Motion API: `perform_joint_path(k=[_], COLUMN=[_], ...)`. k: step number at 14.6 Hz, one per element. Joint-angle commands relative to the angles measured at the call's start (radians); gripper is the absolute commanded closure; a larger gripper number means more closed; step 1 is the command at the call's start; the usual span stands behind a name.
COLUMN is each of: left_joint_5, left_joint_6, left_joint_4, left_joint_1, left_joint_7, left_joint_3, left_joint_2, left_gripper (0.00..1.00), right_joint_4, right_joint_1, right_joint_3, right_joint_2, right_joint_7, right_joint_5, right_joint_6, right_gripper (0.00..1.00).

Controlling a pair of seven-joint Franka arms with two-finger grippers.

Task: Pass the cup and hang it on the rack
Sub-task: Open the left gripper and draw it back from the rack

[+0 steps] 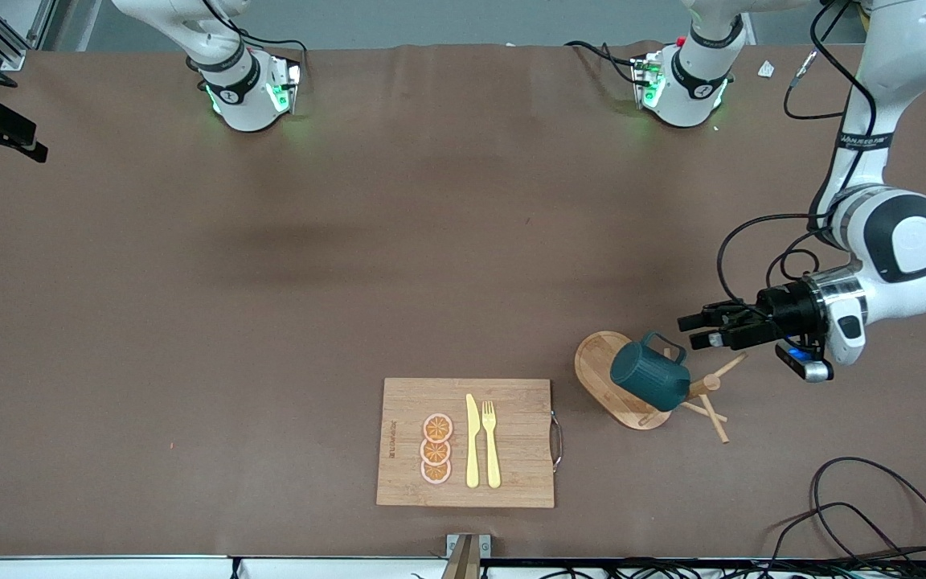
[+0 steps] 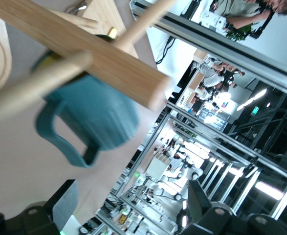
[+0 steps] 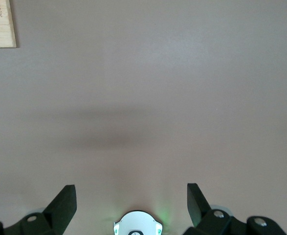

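While the cup (image 1: 649,375) is hanging on the rack (image 1: 640,386), the left end effector (image 1: 692,330) is hovering just beside it, over the bench (image 1: 270,281) at the left arm's end, with its fingers spread apart and holding nothing. The dark teal-green cup is sitting tilted against the rack's post, its loop handle pointing toward the left end effector, and it is showing above the rack's oval wooden base. Several thin dowel pegs are sticking out from the post on the side toward the left arm's end of the bench.

In the left wrist view, the cup (image 2: 92,117) is appearing close up with its ribbed wall and its handle in sight, lying against the light wooden post (image 2: 84,54) and a peg of the rack. Whether the handle is threaded over a peg cannot be told from these views.

The right arm is waiting up above the bench, showing near its base and at its gripper in the front view. The right end effector (image 3: 131,196) is pointing down at the bare brown surface, its fingers (image 3: 65,203) standing wide apart and gripping nothing.

A rectangular wooden cutting board (image 1: 511,482) is lying nearer to the front camera than the rack, toward the right arm's end from it. Three orange slices (image 1: 436,449), a yellow knife (image 1: 472,441) and a yellow fork (image 1: 491,442) are resting on it.
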Motion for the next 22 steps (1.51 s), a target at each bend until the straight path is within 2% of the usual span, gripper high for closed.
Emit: perform_joint_path(k=[1, 3, 5, 10, 13, 15, 18, 22], left_joint_5=[0.116, 0.216, 0.372, 0.733, 0.956, 1.105, 1.296, 1.327], left_joint_6=[-0.010, -0.011, -0.013, -0.166, -0.212, -0.238, -0.244, -0.286], left_joint_4=[-0.003, 0.026, 0.065, 0.271, 0.317, 0.343, 0.343, 0.342], left_joint_1=[0.003, 0.003, 0.000, -0.008, -0.005, -0.005, -0.003, -0.001], left_joint_7=[-0.153, -0.290, -0.393, -0.521, -0.515, -0.515, -0.467, -0.364], left_joint_3=[0.004, 0.004, -0.003, -0.009, -0.066, -0.130, -0.212, -0.221], left_joint_2=[-0.105, -0.160, -0.209, -0.215, -0.223, -0.226, -0.269, -0.317], left_gripper=[0.00, 0.00, 0.00, 0.00, 0.00, 0.00, 0.00, 0.00], right_joint_4=[-0.029, -0.029, -0.027, -0.027, -0.027, -0.026, -0.026, -0.026], right_joint_1=[0.003, 0.004, 0.004, 0.004, 0.004, 0.004, 0.003, 0.003], right_joint_3=[0.001, 0.001, 0.001, 0.001, 0.001, 0.001, 0.001, 0.001], right_joint_2=[-0.026, -0.026, -0.026, -0.024, -0.024, -0.024, -0.024, -0.026], right_joint_7=[-0.007, -0.010, -0.056, -0.059, -0.059, -0.061, -0.059, -0.061], right_joint_5=[0.010, 0.010, 0.002, -0.001, -0.002, -0.004, -0.004, -0.010], right_joint_6=[0.004, 0.002, 0.001, -0.001, 0.001, 0.001, -0.001, -0.001], right_gripper=[0.00, 0.00, 0.00, 0.00, 0.00, 0.00, 0.00, 0.00])
